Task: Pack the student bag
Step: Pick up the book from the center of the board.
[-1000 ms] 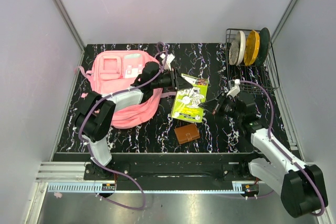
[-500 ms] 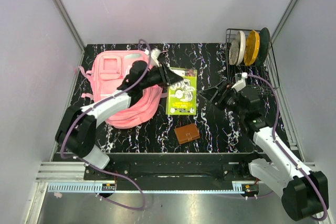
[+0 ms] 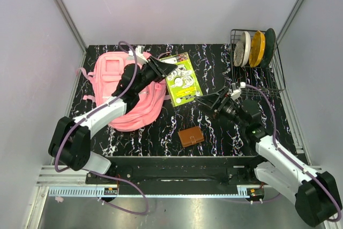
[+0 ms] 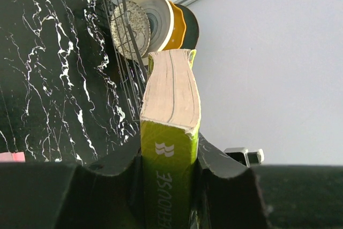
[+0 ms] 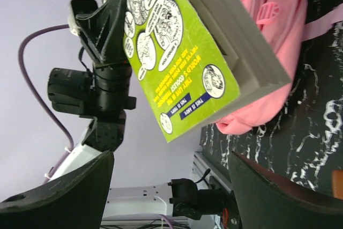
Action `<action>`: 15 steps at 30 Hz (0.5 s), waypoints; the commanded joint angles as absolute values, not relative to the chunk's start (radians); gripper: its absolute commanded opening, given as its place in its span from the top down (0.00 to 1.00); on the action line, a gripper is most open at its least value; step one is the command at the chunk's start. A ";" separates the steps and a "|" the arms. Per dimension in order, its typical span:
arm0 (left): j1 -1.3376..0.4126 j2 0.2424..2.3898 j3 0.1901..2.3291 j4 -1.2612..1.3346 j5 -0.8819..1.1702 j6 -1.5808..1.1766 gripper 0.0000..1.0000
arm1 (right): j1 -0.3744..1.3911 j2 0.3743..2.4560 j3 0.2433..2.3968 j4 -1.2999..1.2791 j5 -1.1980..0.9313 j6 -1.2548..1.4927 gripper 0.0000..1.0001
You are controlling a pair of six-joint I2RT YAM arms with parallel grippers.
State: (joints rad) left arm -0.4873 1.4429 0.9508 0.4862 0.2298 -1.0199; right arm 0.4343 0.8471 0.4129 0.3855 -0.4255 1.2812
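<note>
At ten o'clock on the bench [image 3: 214,63] lies the student bag [image 3: 107,71]. Toward twelve, the left end effector [image 3: 162,68] pinches a green paperback [image 3: 182,81] aloft, not yet packed. The right end effector [image 3: 206,104] is spread, empty; a brown wallet [image 3: 191,137] lies at six.

Brown wallet [image 3: 191,137] flat on marbled table [image 3: 214,60]; wire rack [image 3: 278,71] (four plates [image 3: 256,48] upright) far right corner.

Bag: the student bag [image 3: 110,73], a soft pink fabric backpack, the largest thing on view.
Pose: lying flat with its front panel up, the near end slumped and rumpled.
Front: a raised square pocket shows toward the far end.
Straps: pink loops stick out along its left side.
Opening: cannot tell whether it is zipped.
Place: far-left corner of the table [image 3: 161,132], close to the left and far edges.
</note>
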 commanded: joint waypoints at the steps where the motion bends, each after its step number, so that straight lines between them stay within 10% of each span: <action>1: -0.494 1.397 0.940 0.692 0.164 -1.124 1.00 | 0.477 0.916 0.445 0.558 -0.380 1.362 0.09; 15: -0.517 1.342 0.867 0.759 0.126 -1.160 1.00 | 0.512 1.149 0.442 0.808 -0.319 1.420 0.09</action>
